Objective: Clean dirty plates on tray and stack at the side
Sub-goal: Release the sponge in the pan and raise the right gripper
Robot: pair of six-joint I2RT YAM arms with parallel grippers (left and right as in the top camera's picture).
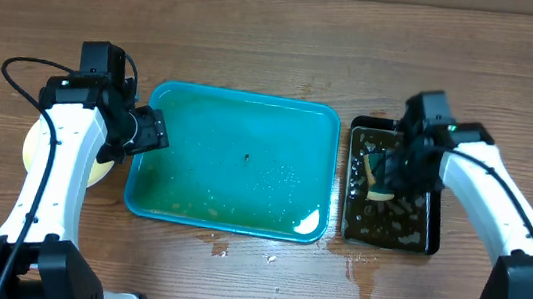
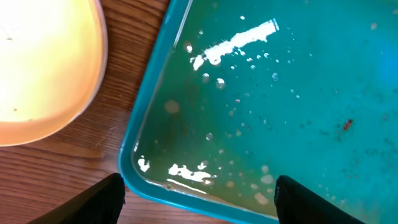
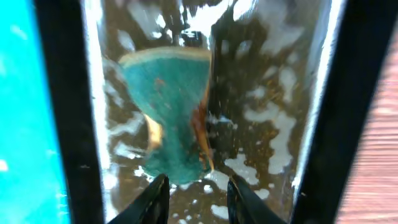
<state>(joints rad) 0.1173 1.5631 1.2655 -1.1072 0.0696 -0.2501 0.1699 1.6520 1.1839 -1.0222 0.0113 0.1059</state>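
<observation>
The teal-blue tray (image 1: 229,211) lies mid-table and holds only a film of cloudy water and small specks; it also shows in the left wrist view (image 2: 261,93). A pale plate (image 1: 33,150) lies on the table left of the tray, partly under my left arm; it shows cream-white in the left wrist view (image 2: 37,62). I cannot tell how many plates are stacked there. My left gripper (image 1: 153,129) is open and empty, hovering over the tray's left rim (image 2: 199,200). My right gripper (image 1: 385,168) is open and empty (image 3: 198,196) just short of a teal sponge (image 3: 171,106).
A black pan (image 1: 429,228) of dark, foamy liquid stands right of the tray and holds the sponge (image 1: 377,182). Water drops (image 1: 361,271) lie on the wooden table in front of the tray and the pan.
</observation>
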